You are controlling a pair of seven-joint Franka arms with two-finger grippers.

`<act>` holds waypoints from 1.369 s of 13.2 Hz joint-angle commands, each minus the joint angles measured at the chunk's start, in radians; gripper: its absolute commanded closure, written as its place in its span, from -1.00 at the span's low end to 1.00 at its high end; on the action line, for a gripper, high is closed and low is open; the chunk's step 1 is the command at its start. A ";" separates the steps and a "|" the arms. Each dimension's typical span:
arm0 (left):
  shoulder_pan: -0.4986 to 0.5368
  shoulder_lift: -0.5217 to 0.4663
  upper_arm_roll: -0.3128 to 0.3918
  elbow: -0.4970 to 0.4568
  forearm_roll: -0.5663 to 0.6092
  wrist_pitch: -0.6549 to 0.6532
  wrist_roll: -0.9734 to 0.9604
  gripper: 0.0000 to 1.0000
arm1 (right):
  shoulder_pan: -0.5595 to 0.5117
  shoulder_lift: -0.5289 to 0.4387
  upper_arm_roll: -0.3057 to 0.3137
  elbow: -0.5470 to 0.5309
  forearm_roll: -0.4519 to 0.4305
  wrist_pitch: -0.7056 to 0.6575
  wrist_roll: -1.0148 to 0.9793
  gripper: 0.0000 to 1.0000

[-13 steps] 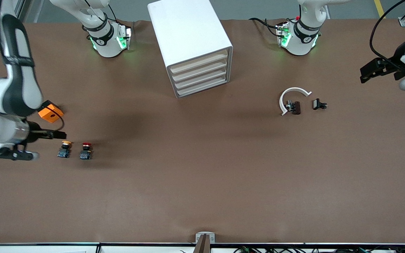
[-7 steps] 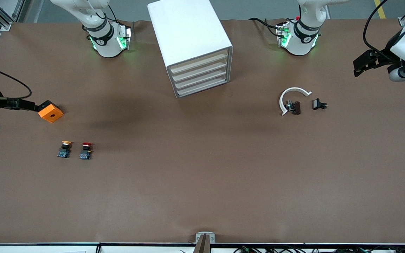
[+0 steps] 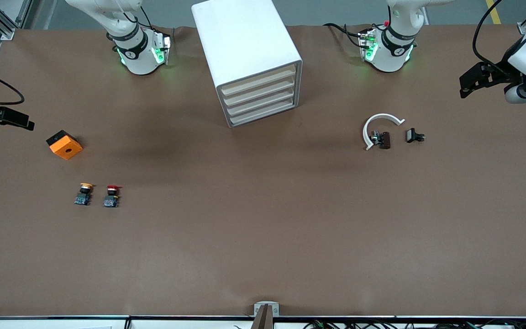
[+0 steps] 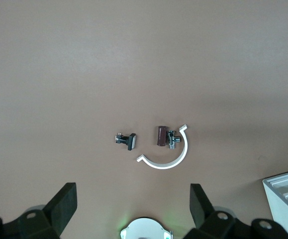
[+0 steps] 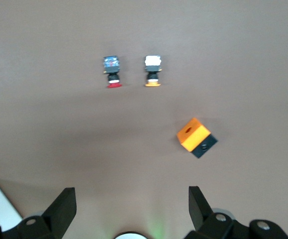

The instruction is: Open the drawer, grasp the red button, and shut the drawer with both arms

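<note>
**Both arms parked wide, drawers shut, button out on the table**

The white drawer cabinet (image 3: 250, 59) stands mid-table between the two arm bases, its four drawer fronts turned toward the front camera and all flush, so I judge the opening step has not begun.

The arms are drawn out to the table's ends, which looks like a waiting pose that leaves the middle free. The left gripper (image 3: 473, 83) hangs over the table edge at its own end, fingers spread wide with nothing between them; its wrist view looks down on a white curved piece (image 4: 167, 155) and two small dark parts. The right gripper (image 3: 5, 118) hangs at the other end, likewise spread wide and empty.

The orange cube (image 3: 65, 145) sits near the right gripper. Nearer the camera than the cube lie the two push buttons side by side: the yellow-capped one (image 3: 83, 193), and just beside it, toward the cabinet, the button (image 3: 112, 195) with the red cap. It rests on the bare table, well apart from the right gripper and from the drawers.
</note>
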 commanded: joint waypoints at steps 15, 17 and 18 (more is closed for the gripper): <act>0.050 -0.118 -0.007 -0.147 -0.044 0.094 0.024 -1.00 | -0.079 -0.028 0.007 0.143 0.067 -0.137 0.008 -1.00; 0.054 -0.109 -0.006 -0.144 -0.044 0.113 0.024 -1.00 | -0.078 -0.039 0.010 0.146 0.072 -0.140 0.004 -1.00; 0.068 -0.107 -0.008 -0.144 -0.044 0.127 0.022 -1.00 | -0.078 -0.039 0.009 0.152 0.076 -0.143 0.002 -1.00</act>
